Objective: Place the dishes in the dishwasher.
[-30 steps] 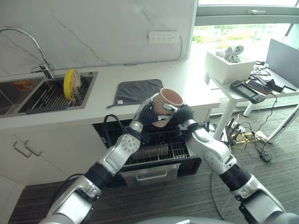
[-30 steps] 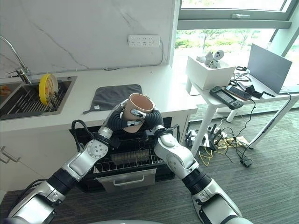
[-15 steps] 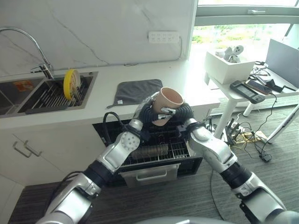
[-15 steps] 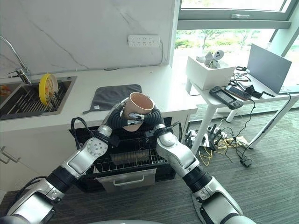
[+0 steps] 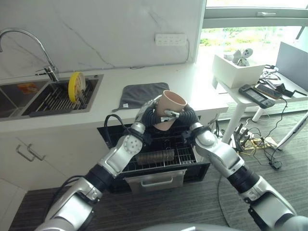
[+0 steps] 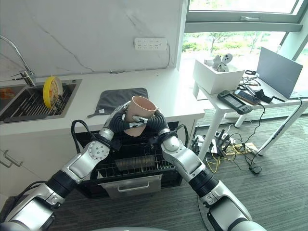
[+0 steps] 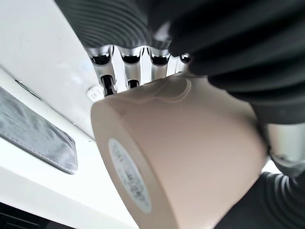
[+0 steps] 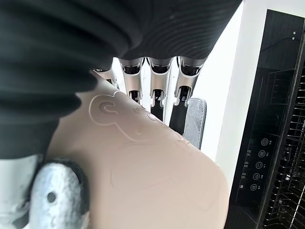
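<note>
Above the pulled-out dishwasher rack [image 5: 159, 156], just off the front edge of the surface [image 5: 202, 94], the beige cup [image 5: 169, 109] is clasped between left robot hand [image 5: 147, 114] and right robot hand [image 5: 185, 117], mouth tilted up-right; the rack lies directly below.

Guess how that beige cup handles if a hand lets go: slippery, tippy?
The cup looks rigid with smooth, tapered walls, so probably slippery. It's tilted between the left hand and right hand; one hand alone may let it rotate. Set down, its narrow base could tip.
</note>
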